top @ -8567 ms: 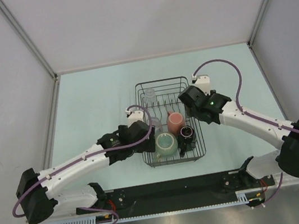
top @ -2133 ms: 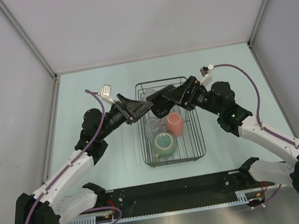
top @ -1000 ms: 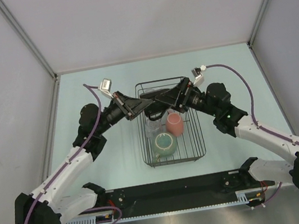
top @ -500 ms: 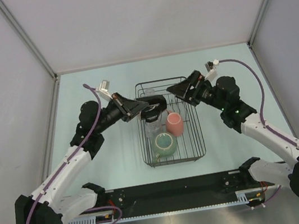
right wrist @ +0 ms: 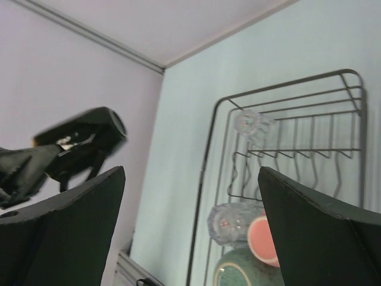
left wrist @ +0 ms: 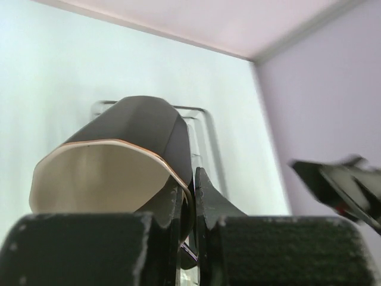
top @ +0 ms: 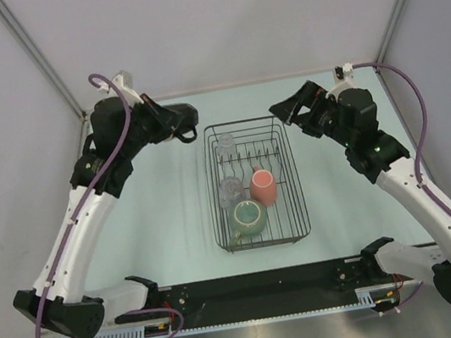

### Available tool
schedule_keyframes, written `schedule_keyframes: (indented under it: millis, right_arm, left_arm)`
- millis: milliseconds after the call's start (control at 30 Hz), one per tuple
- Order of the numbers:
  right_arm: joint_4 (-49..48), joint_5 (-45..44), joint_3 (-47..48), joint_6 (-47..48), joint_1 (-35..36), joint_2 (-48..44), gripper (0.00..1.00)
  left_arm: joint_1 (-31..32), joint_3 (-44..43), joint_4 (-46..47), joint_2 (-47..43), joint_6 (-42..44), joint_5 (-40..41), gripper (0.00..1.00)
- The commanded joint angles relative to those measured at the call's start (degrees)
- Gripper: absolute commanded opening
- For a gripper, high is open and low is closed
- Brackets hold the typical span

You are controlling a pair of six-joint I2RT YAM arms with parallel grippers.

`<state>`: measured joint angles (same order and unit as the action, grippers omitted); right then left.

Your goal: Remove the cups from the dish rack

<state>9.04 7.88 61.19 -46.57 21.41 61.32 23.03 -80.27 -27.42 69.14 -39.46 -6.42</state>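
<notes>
Dark cup (left wrist: 128, 128) hangs in left hand (left wrist: 189, 199) beside dish rack (top: 287, 202).

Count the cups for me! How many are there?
5. Four sit in the dish rack: one clear tumbler at its far end, a second tumbler mid-left, the pink cup beside that, the green mug nearest. The left gripper holds the dark cup outside it. None looks hidden.

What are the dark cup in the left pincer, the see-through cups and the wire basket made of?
The dark cup looks like glazed ceramic: smooth dark outside, pale cream inside, thin tan rim. The see-through cups seem glass, possibly clear plastic: the wires show through them. The wire basket is likely black-coated metal: thin, evenly bent rods.
</notes>
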Motion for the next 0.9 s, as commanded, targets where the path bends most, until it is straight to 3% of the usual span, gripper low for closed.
schedule_keyframes:
  millis: [0,133,400,733,867]
  right_arm:
    - [8.62,-4.62,2.97,5.86,0.04,1.17,1.00]
    - [10.12,-6.73,3.76,8.06,0.21,1.52,1.00]
    - [12.75,-7.79,5.96,10.35,0.30,4.42,1.00]
    - [13.02,-7.09,5.96,12.02,0.30,7.85,1.00]
    - [13.37,-7.35,5.52,12.55,0.39,8.47,1.00]
  left_arm:
    - [-1.23,-8.82,-14.92,5.55,11.50,18.25,0.00]
    - [-2.02,-15.17,-24.51,15.04,15.81,25.66,0.01]
    - [-3.95,-26.77,-31.29,31.83,19.78,25.14,0.00]
    - [-6.94,-31.09,-28.48,42.56,18.99,20.31,0.01]
    - [-6.94,-27.15,-25.50,44.67,17.67,16.97,0.00]
